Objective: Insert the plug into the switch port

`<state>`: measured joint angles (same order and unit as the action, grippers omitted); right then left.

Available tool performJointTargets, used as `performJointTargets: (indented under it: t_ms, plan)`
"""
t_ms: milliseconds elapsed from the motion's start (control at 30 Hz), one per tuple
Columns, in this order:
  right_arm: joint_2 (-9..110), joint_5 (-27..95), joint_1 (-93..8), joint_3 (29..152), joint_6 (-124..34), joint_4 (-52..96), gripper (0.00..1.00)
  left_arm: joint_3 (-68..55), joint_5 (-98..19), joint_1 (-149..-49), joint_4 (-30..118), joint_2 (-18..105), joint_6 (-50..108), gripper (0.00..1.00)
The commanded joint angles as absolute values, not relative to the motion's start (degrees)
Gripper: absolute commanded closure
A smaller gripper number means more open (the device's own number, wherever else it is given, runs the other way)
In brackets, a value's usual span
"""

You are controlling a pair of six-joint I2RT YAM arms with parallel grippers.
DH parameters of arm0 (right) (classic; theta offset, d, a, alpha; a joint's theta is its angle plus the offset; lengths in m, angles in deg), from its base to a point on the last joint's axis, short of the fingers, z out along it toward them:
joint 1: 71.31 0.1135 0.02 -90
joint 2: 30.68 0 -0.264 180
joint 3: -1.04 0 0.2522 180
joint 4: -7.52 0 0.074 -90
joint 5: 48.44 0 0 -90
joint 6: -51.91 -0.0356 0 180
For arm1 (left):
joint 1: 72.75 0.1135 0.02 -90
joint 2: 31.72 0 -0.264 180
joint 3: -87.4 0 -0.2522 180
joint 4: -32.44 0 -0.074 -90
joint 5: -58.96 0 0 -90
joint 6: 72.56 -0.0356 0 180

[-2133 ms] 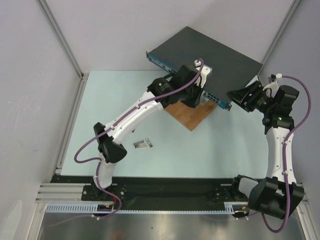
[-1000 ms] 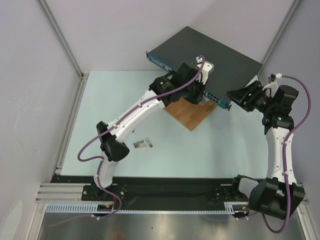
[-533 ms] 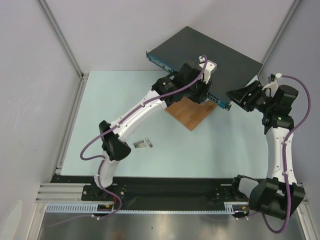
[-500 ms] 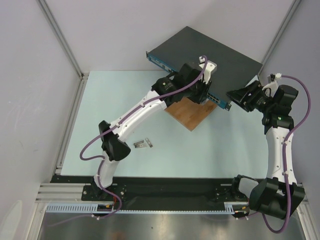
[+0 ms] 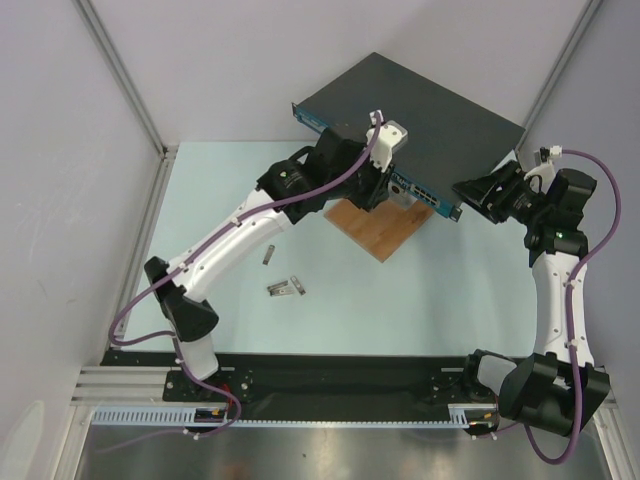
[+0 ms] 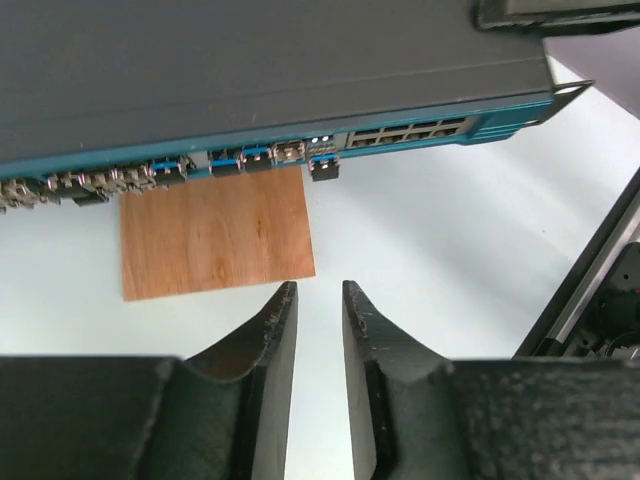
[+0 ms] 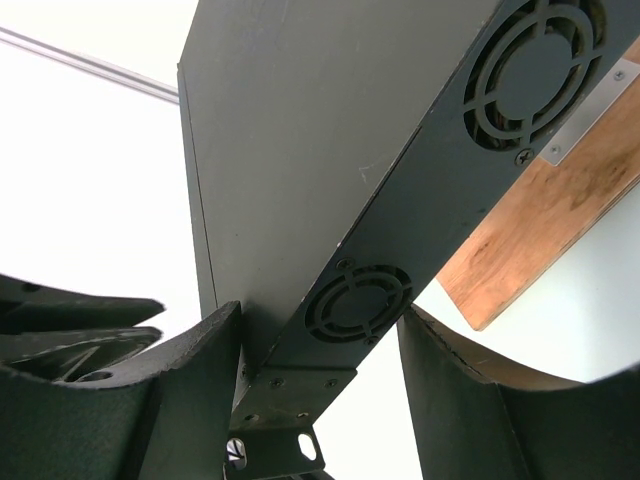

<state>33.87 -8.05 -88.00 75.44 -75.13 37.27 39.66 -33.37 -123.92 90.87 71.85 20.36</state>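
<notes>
The switch (image 5: 420, 110) is a flat dark grey box with a blue front strip, at the back of the table. In the left wrist view its strip (image 6: 400, 135) carries rows of sockets, and a small dark plug (image 6: 325, 168) sticks out of one socket. My left gripper (image 6: 318, 290) hangs back from the strip, its jaws a narrow gap apart with nothing between them; it also shows in the top view (image 5: 375, 198). My right gripper (image 5: 465, 190) is shut on the switch's right front corner, with its fingers (image 7: 200, 350) on either side of the fan-grille end (image 7: 360, 300).
A brown wooden board (image 5: 380, 225) lies under the switch's front edge, and shows in the left wrist view (image 6: 215, 245). A few small metal pieces (image 5: 285, 288) lie on the pale mat near the left arm. Aluminium posts and grey walls enclose the table.
My left gripper has risen a little, leaving the plug in the socket. The right arm has not moved.
</notes>
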Motion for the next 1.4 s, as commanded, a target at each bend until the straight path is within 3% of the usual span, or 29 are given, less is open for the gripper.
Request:
performJointTargets:
  t_ms: [0, 300, 933, 1367]
  plan:
    - [36.47, -11.88, -84.32, 76.41, -72.10, 30.86, 1.00, 38.67, -35.61, -123.55, 88.22, 69.96, 18.49, 0.72]
    - [36.47, -11.88, -84.06, 76.06, -72.72, 30.86, 1.00, 44.90, -37.98, -123.55, 88.57, 76.03, 20.78, 0.96]
    - [36.20, -12.06, -83.79, 75.44, -72.10, 31.47, 1.00, 51.76, -34.30, -123.55, 86.99, 82.80, 20.52, 1.00]
    - [36.38, -12.14, -83.53, 75.09, -71.93, 31.56, 1.00, 49.04, -31.22, -123.55, 78.13, 83.77, 19.72, 1.00]
